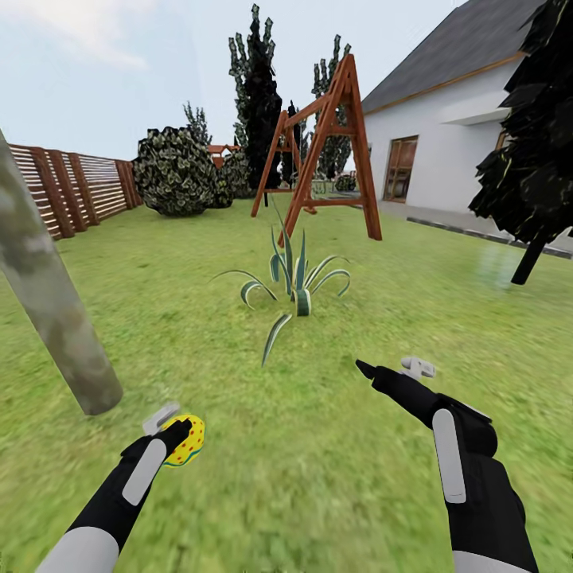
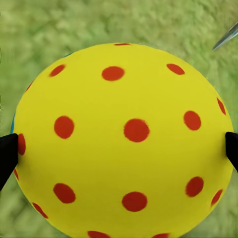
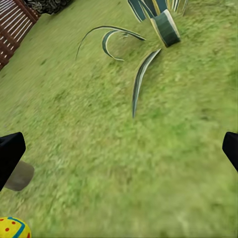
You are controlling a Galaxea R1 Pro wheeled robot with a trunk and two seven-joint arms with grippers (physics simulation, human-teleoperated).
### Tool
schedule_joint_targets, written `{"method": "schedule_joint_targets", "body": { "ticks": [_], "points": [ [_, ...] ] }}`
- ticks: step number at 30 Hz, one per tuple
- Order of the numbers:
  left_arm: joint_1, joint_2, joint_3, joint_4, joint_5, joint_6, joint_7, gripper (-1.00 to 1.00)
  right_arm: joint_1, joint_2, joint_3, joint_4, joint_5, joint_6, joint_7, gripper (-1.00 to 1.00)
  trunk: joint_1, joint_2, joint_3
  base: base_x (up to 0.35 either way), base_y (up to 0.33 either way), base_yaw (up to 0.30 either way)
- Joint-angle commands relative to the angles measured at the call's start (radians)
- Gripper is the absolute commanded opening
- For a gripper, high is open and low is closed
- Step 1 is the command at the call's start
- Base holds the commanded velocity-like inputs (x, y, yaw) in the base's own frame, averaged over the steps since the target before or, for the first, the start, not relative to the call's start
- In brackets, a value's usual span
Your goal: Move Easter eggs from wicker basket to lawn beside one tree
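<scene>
Head view: left claw (image 1: 177, 430) at lower left, clamped on a small yellow Easter egg with red dots (image 1: 186, 440), held just above the short green lawn (image 1: 318, 446). Slim pale grey-green mottled tree trunk (image 1: 49, 302) leans along the left edge, its base near the egg. Right claw (image 1: 391, 369) at lower right, fingers spread, holding nothing. Striped green spiky plant (image 1: 298, 286) mid-frame, red-brown wooden swing frame (image 1: 322, 151) behind it, round leafy bush (image 1: 173, 171) and slatted wooden fence (image 1: 68, 187) upper left, white house (image 1: 454, 143) upper right, dark tree (image 1: 533, 159) at right edge.

Left wrist view: the egg (image 2: 124, 144) takes up most of the frame, black fingertips (image 2: 7, 153) pressing both sides, blurred grass (image 2: 148, 25) behind.

Right wrist view: black fingertips (image 3: 10, 153) at far left and right edges, wide apart, bare lawn (image 3: 129, 168) between. Plant (image 3: 158, 25) at top, trunk base (image 3: 20, 176) at lower left, the egg (image 3: 12, 228) in the bottom left corner.
</scene>
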Motion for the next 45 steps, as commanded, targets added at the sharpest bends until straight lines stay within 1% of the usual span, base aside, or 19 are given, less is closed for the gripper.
{"method": "schedule_joint_targets", "body": {
  "ticks": [1, 20, 21, 22, 23, 24, 27, 32, 40, 45],
  "points": [
    [0.000, 0.000, 0.000, -0.002, 0.008, 0.003, 0.006, -1.00, -0.001, 0.001, -0.003, -0.001, 0.003, 0.005, 0.008, 1.00, 0.000, -0.001, -0.005, 0.000, 0.000, 0.000],
    [0.000, 0.000, 0.000, -0.003, 0.008, 0.004, 0.005, -1.00, -0.001, 0.001, -0.003, -0.001, 0.003, 0.005, 0.007, 1.00, 0.009, -0.005, -0.078, 0.000, 0.000, 0.000],
    [0.000, 0.000, 0.000, -0.003, 0.005, 0.004, 0.005, -1.00, -0.001, 0.001, -0.003, -0.001, 0.003, 0.005, 0.008, 1.00, 0.009, -0.005, -0.082, 0.000, 0.000, 0.000],
    [0.000, 0.000, 0.000, -0.004, -0.005, 0.004, 0.005, -1.00, -0.001, 0.001, -0.003, -0.001, 0.003, 0.005, 0.008, 1.00, 0.010, -0.006, -0.086, 0.000, 0.000, 0.000],
    [0.000, -0.001, 0.000, -0.005, -0.030, 0.003, 0.004, -1.00, -0.001, 0.001, -0.003, -0.001, 0.003, 0.005, 0.007, 1.00, 0.010, -0.006, -0.090, 0.000, 0.000, 0.000],
    [-0.001, -0.002, 0.000, -0.005, -0.041, 0.003, 0.004, -1.00, -0.001, 0.001, -0.003, -0.001, 0.003, 0.005, 0.007, 1.00, 0.011, -0.006, -0.094, 0.000, 0.000, 0.000],
    [-0.001, -0.003, 0.001, -0.006, -0.057, 0.002, 0.003, -1.00, -0.001, 0.001, -0.003, -0.001, 0.003, 0.005, 0.007, 1.00, 0.012, -0.007, -0.106, 0.000, 0.000, 0.000],
    [-0.001, -0.003, 0.000, -0.010, -0.061, 0.002, 0.001, -1.00, -0.001, 0.001, -0.003, -0.001, 0.003, 0.005, 0.007, 1.00, 0.014, -0.008, -0.125, 0.000, 0.000, 0.000],
    [0.000, -0.001, 0.000, -0.026, -0.063, 0.002, -0.035, -1.00, -0.001, 0.001, -0.003, -0.001, 0.003, 0.005, 0.007, 1.00, 0.018, -0.010, -0.156, 0.000, 0.000, 0.000],
    [0.000, -0.001, -0.001, -0.026, -0.063, -0.007, -0.038, -1.00, -0.001, 0.001, -0.003, -0.001, 0.003, 0.005, 0.007, 1.00, 0.020, -0.011, -0.175, 0.000, 0.000, 0.000]
  ]
}}
